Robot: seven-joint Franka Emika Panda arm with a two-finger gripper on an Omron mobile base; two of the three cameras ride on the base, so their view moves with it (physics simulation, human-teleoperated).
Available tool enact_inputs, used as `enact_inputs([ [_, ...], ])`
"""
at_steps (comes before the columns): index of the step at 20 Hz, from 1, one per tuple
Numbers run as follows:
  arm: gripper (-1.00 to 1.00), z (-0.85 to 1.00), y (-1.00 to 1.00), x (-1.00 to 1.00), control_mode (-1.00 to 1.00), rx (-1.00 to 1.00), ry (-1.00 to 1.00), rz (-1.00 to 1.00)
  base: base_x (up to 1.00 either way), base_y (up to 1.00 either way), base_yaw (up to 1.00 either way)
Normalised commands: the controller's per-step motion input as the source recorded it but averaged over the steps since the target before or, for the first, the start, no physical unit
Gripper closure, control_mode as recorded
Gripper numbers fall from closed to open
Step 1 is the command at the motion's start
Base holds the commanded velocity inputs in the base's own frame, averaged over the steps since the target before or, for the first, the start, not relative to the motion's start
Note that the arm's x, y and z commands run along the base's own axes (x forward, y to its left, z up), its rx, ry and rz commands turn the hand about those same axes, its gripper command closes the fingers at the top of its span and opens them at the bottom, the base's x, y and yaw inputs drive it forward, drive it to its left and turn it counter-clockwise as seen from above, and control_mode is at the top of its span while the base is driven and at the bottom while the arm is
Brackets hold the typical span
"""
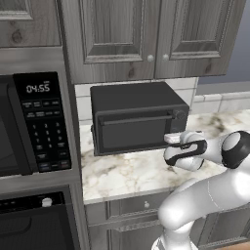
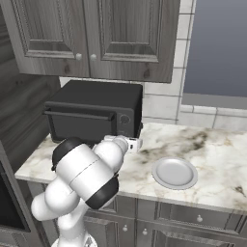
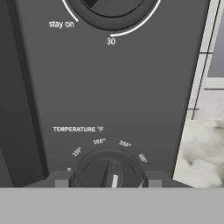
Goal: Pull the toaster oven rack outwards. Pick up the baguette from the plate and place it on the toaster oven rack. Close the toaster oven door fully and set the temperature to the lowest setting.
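Your two-finger gripper sits spread either side of the round black temperature dial on the matte black box-shaped toaster oven, ready to twist it; whether the tips touch it is unclear. The dark grey door looks closed.

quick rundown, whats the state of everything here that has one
matte black box-shaped toaster oven: upright on the marble counter
dark grey drop-down oven door: closed
round black temperature dial: between the claw's tips, white mark pointing up in the hand view
small round white plate: empty
claw: open around the dial, contact unclear
large black microwave: door shut, clock reads 04:55
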Motion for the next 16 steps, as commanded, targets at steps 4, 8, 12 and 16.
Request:
enact_inputs([
  [4,1.00,-0.01,0.00,0.00,-1.00,-0.03,0.00,0.01,0.00,0.00,0.00],
  [8,1.00,-0.12,0.00,0.00,-1.00,-0.15,0.03,0.12,0.00,0.00,0.00],
  [12,1.00,0.00,0.00,0.00,-1.00,-0.12,0.00,0.16,0.00,0.00,0.00],
  [16,1.00,0.00,0.00,0.00,-1.00,-0.11,0.00,0.19,0.00,0.00,0.00],
])
